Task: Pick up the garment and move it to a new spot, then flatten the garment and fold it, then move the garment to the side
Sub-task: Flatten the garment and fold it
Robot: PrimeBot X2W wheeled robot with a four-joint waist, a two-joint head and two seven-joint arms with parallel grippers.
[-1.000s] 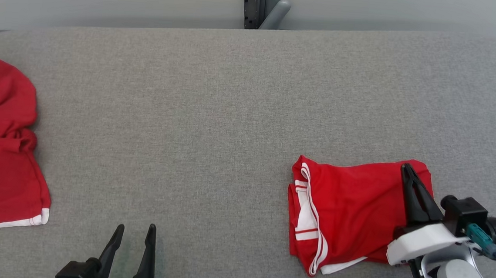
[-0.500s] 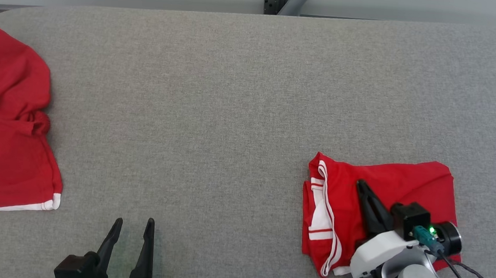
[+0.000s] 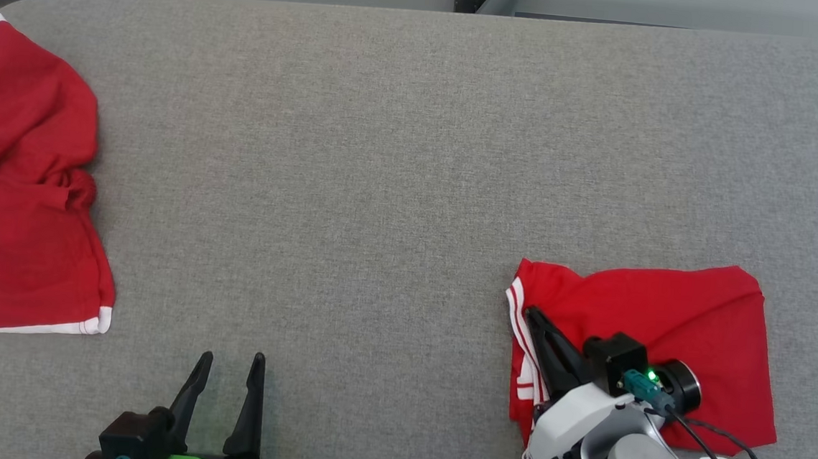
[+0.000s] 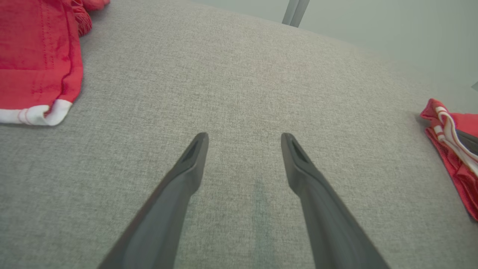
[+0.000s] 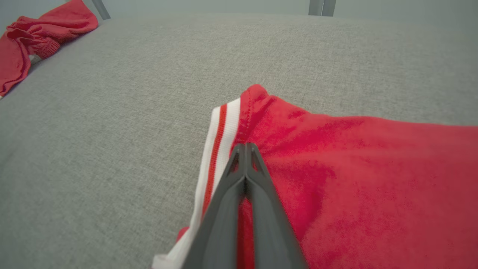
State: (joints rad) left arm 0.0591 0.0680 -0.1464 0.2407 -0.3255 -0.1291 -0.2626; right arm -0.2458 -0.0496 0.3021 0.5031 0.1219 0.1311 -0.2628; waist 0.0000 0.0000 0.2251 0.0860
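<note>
Lying folded at the near right of the table (image 3: pixel 386 149), the garment (image 3: pixel 676 327) seems to need only the shift aside; the right gripper (image 3: pixel 529 311), jaws together, lies over its striped edge, and the left gripper (image 3: pixel 232 355) hangs empty, jaws apart.

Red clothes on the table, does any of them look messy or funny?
Yes. The crumpled garment at the far left is bunched and twisted in its middle, while the folded garment under the shut right end effector lies flat.
</note>
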